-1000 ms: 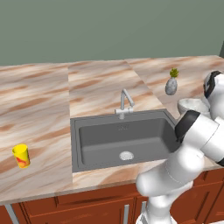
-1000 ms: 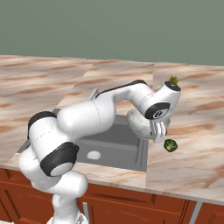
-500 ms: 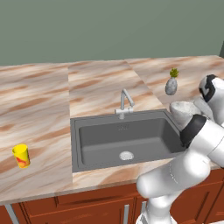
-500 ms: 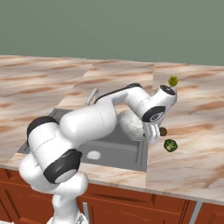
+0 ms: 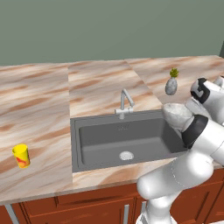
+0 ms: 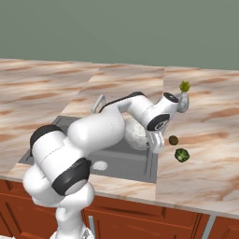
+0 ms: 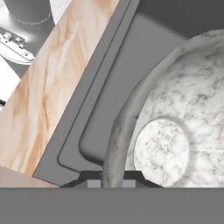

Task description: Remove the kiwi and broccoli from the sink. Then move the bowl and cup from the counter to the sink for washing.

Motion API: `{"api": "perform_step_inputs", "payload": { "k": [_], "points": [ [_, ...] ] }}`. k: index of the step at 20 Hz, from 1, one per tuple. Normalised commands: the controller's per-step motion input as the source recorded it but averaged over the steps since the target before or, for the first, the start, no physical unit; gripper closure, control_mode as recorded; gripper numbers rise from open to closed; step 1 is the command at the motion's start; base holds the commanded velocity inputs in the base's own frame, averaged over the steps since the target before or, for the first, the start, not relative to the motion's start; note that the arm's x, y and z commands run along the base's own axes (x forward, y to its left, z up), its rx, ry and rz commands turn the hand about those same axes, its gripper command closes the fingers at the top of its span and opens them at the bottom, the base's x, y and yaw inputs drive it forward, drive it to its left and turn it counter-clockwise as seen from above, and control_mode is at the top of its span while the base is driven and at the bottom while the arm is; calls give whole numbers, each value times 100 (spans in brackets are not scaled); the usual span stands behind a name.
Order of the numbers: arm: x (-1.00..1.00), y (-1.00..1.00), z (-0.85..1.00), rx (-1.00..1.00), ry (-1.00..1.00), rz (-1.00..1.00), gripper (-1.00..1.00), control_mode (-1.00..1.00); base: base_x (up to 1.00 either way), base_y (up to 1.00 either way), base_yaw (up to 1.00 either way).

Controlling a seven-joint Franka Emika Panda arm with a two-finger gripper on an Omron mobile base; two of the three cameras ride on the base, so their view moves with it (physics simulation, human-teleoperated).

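Pinching the rim of the round whitish-grey marbled bowl [image 7: 175,113], the two-finger gripper [image 7: 110,178] has its dark tips pressed close on either side of the thin wall, one inside and one outside, as the hand view shows. A rim grip suits a shallow, wide vessel that the jaws could not span across. The bowl hangs tilted at the right end of the large dark grey rectangular sink [image 5: 109,142], over its edge, which I judge to be the carry from worktop to basin with the set-down not yet done.

Outward from there, the small brown-olive oval kiwi [image 6: 173,140] and the dark green bumpy broccoli floret [image 6: 181,155] lie on the pinkish-tan marble counter [image 6: 205,172] just right of the basin, near each other but apart; that part of the job looks finished. The silver tap [image 5: 124,104] stands behind the basin, and a grey egg-shaped vase with a green tuft [image 5: 171,83] sits further back on the right. The small bright yellow cup [image 5: 21,155] waits well apart on the left worktop, upright. Its red-orange mark is too small to read, and no other writing shows.
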Motion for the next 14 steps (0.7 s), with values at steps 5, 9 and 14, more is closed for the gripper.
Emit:
{"api": "perform_step_inputs", "payload": {
  "k": [5,9,14],
  "points": [
    [20,24,-20,0,0,0,100,-100,0,0,0],
    [21,22,-21,0,0,0,100,-100,0,0,0],
    [20,16,-20,0,0,0,100,-100,0,0,0]
  ]
}}
